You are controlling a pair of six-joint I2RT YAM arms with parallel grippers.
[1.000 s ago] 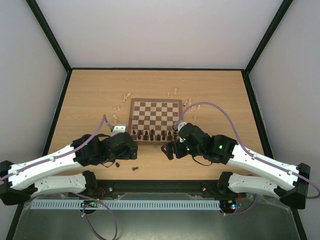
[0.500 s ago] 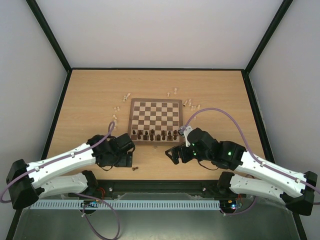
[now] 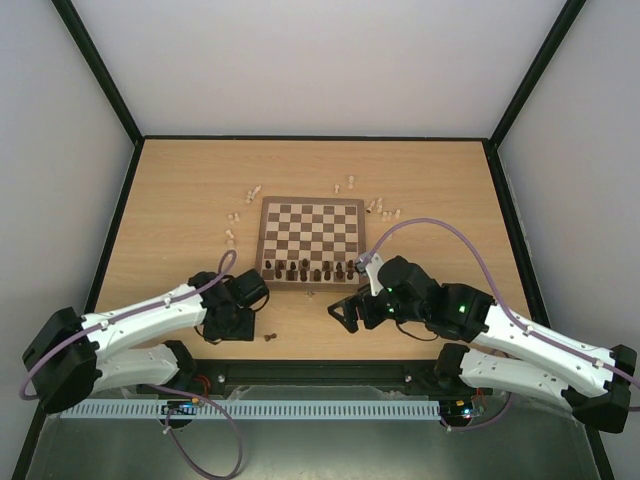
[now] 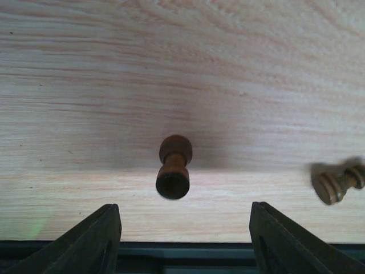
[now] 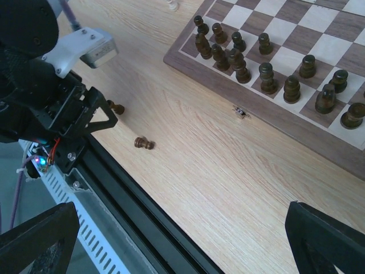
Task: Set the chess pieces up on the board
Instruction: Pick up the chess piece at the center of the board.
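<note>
The board (image 3: 310,215) lies mid-table, with dark chess pieces (image 3: 308,269) standing on its two near rows; they also show in the right wrist view (image 5: 268,77). A dark pawn (image 4: 173,166) lies on the tabletop just ahead of my open, empty left gripper (image 4: 183,208), near the table's front edge. A second dark pawn (image 4: 336,182) lies to its right, and also shows in the top view (image 3: 268,337) and the right wrist view (image 5: 144,143). My right gripper (image 5: 181,208) is open and empty above bare table, near the board's front edge.
Pale pieces lie scattered off the board at its left (image 3: 231,238), far left (image 3: 252,190), back (image 3: 345,185) and right (image 3: 382,208). A small clasp (image 5: 240,112) sits by the board's near border. The black table rail (image 5: 131,188) runs just behind both grippers.
My left gripper has drawn back and down towards the front edge, over the lying dark pawn. My right gripper has backed off a little from the board.
</note>
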